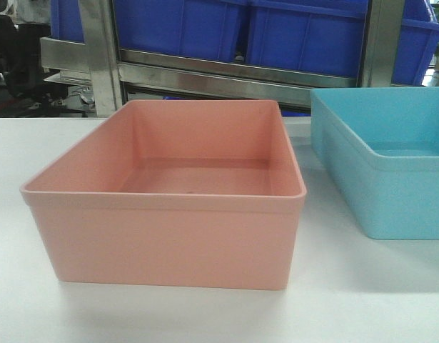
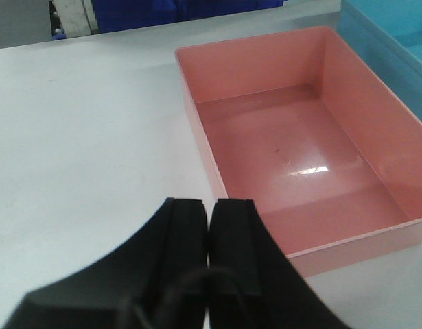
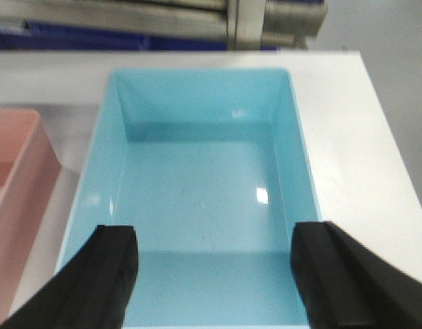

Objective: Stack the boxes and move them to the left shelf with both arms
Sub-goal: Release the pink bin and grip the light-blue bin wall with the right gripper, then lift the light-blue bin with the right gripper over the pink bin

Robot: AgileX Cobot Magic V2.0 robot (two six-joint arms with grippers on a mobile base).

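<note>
The left hand (image 2: 209, 223), pressed together, hangs beside the pink box (image 2: 293, 157) (on the bench (image 2: 87, 137)); the right hand (image 3: 214, 274) gapes wide over the blue box (image 3: 204, 178).

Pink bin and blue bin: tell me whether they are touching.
Apart. The right wrist view shows a strip of bare white table running between the pink bin and the blue bin.

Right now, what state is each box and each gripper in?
pink box: upright on the table, empty, nothing stacked in it.
blue box: upright, empty, beside the pink box, not touching.
left gripper: shut, holding nothing.
right gripper: open, spread over the blue box, holding nothing.
</note>
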